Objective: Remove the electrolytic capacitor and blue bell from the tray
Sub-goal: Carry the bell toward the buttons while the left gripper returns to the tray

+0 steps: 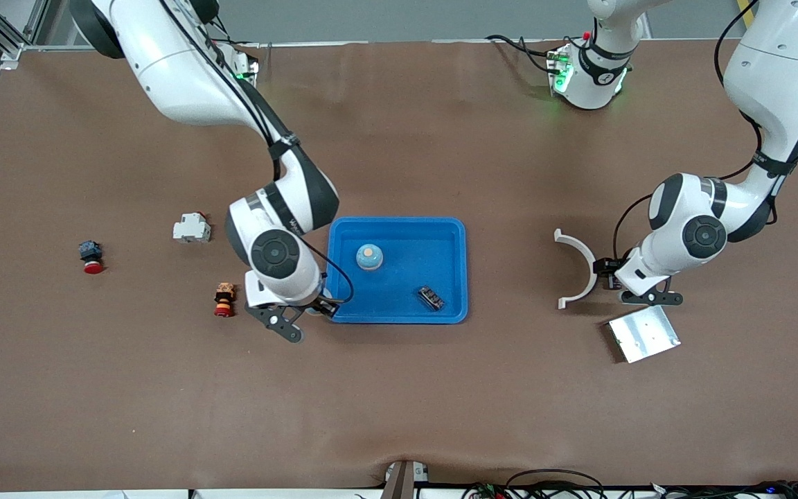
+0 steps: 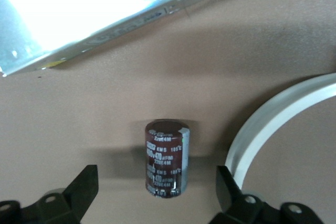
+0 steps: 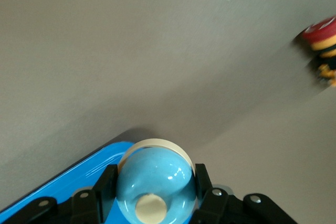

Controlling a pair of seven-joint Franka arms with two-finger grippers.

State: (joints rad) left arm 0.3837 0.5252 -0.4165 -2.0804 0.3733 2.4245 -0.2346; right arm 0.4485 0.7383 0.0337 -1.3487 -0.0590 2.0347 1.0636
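A dark brown capacitor [image 2: 166, 158] lies on its side on the brown table between the fingers of my left gripper [image 2: 156, 171], which is open and touches nothing. That left gripper [image 1: 610, 275] is low at the left arm's end of the table, between a white arc and a metal plate. My right gripper [image 3: 155, 176] is shut on a light blue bell [image 3: 155, 179] with a cream button. The right gripper [image 1: 305, 310] hangs over the corner of the blue tray [image 1: 399, 222] nearest the right arm's end. Another blue bell [image 1: 369, 257] sits in the tray.
A small black part [image 1: 431, 298] lies in the tray. A white arc bracket [image 1: 579, 267] and a shiny metal plate [image 1: 643, 333] flank the left gripper. Toward the right arm's end lie a white breaker [image 1: 191, 227] and two red push buttons [image 1: 91, 256] [image 1: 224, 299].
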